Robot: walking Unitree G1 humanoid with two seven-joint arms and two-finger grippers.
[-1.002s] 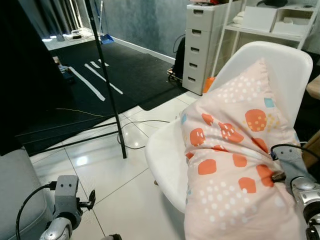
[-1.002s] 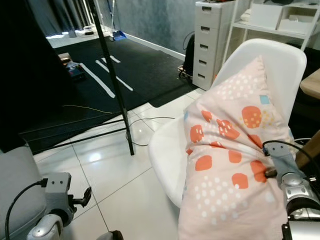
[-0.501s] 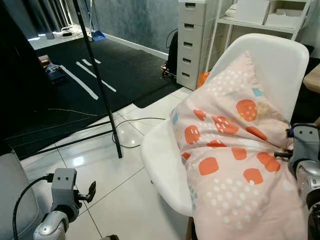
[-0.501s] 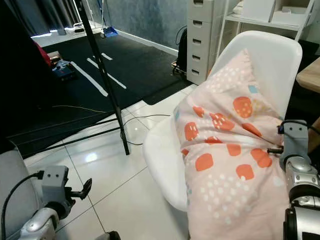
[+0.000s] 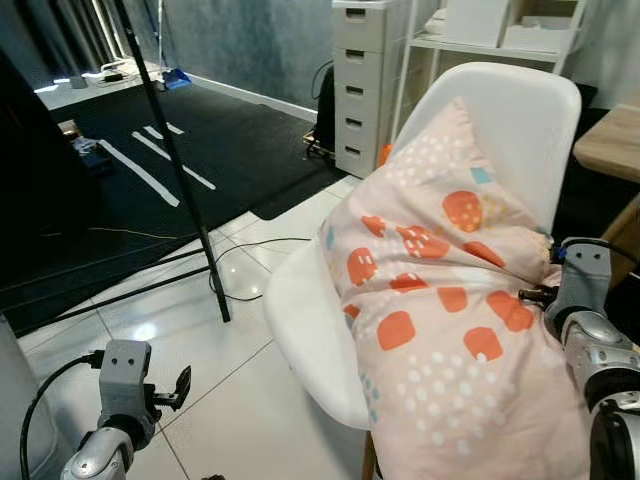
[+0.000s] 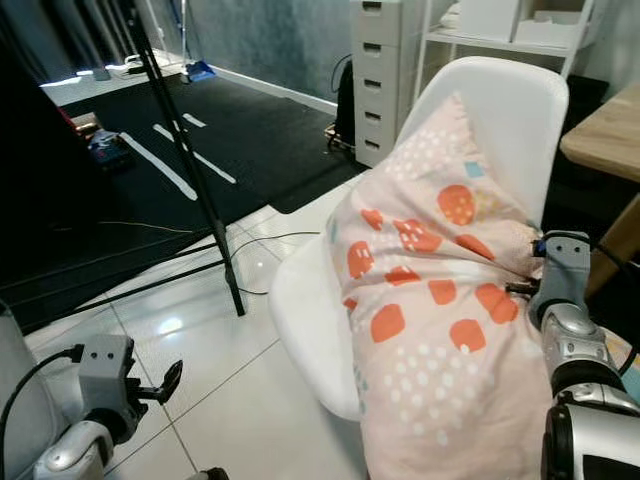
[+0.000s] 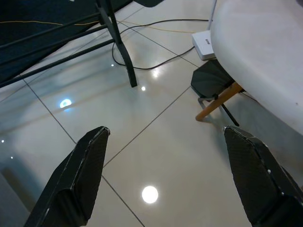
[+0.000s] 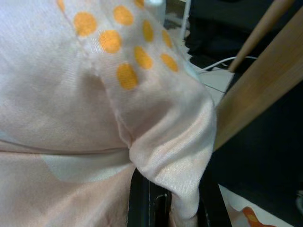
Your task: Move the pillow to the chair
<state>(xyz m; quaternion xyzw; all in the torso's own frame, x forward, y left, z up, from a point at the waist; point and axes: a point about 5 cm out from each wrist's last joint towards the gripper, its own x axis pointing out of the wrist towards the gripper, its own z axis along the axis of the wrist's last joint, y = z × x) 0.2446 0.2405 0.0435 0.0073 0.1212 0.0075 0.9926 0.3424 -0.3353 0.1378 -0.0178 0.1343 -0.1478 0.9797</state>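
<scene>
As the head camera swung right, the pillow (image 5: 440,300) sat propped against the chair (image 5: 505,115) back. Right gripper (image 8: 163,201) stayed pinched on its corner; left gripper (image 7: 165,179) hung spread, empty. Release remained.

White moulded plastic shell chair (image 5: 505,110) on light wooden legs, carrying a pale pink pillow with orange and white spotted patches (image 5: 440,310), which leans upright against the backrest and overhangs the seat front. Glossy white tiled floor (image 5: 250,400) beneath bears the chair, a black tripod stand (image 5: 190,200), loose cables and a black mat (image 5: 200,160).
</scene>
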